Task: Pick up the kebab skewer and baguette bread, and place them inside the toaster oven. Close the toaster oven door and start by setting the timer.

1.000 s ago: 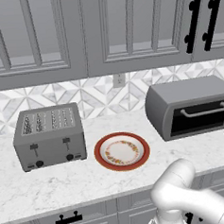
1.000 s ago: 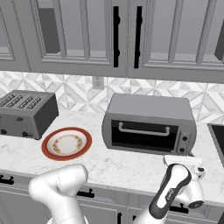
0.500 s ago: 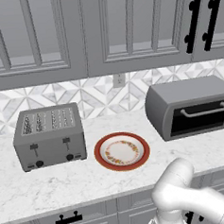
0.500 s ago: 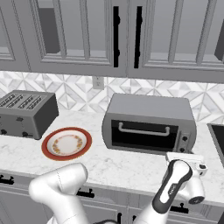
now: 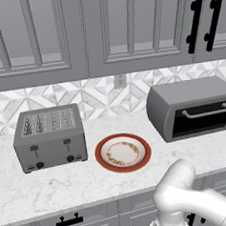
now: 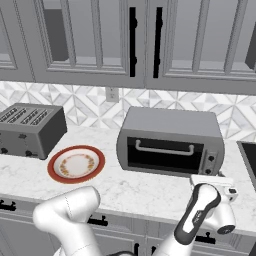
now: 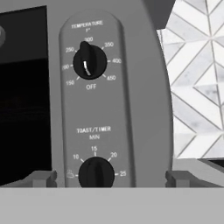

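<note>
Toaster oven point(image 6: 170, 145) stood right of centre in right base view, at right edge in left base view, on marble worktop point(image 5: 53, 186). Toaster oven door point(image 6: 165, 152) was shut, silver bar handle across dark glass. Tool point(image 7: 105, 177) faced control panel, fingertips point(image 7: 41, 178) spread wide, holding nothing, flanking timer knob point(image 7: 96, 173) at bottom centre of hand view. Temperature knob point(image 7: 89, 62) sat upper centre. Red-rimmed plate point(image 5: 123, 152) lay centre frame, four-slot toaster point(image 5: 49, 137) at left.
</note>
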{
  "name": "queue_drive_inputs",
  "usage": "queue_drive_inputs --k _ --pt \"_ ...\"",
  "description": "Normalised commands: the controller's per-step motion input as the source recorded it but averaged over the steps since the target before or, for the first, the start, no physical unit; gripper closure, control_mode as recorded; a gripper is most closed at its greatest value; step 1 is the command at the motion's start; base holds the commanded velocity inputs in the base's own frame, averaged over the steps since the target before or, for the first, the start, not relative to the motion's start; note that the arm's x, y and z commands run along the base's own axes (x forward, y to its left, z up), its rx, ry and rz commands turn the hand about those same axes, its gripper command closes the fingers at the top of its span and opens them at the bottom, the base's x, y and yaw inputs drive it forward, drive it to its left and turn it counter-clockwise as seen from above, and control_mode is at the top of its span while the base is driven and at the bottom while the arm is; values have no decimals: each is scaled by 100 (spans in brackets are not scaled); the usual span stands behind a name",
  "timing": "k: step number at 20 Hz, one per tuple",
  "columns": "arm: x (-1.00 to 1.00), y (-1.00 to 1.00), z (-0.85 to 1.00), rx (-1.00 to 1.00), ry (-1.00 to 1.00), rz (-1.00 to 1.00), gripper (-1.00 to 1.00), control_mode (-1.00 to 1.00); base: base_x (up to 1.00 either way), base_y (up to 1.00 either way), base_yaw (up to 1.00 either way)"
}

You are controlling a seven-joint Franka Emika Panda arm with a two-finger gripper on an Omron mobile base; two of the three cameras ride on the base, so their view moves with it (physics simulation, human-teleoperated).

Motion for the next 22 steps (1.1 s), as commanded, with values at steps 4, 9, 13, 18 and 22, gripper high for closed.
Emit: queue_drive_inputs --k 4,9,13,18,22 --pt "0 15 0 -2 4 -2 -100 -100 0 0 0" --pt "0 2 0 0 1 -1 -100 -100 0 0 0" --pt "1 0 0 0 0 0 -100 -100 0 0 0" --pt "5 0 0 0 0 0 -100 -100 0 0 0" --pt "11 0 2 0 4 0 -100 -100 0 0 0"
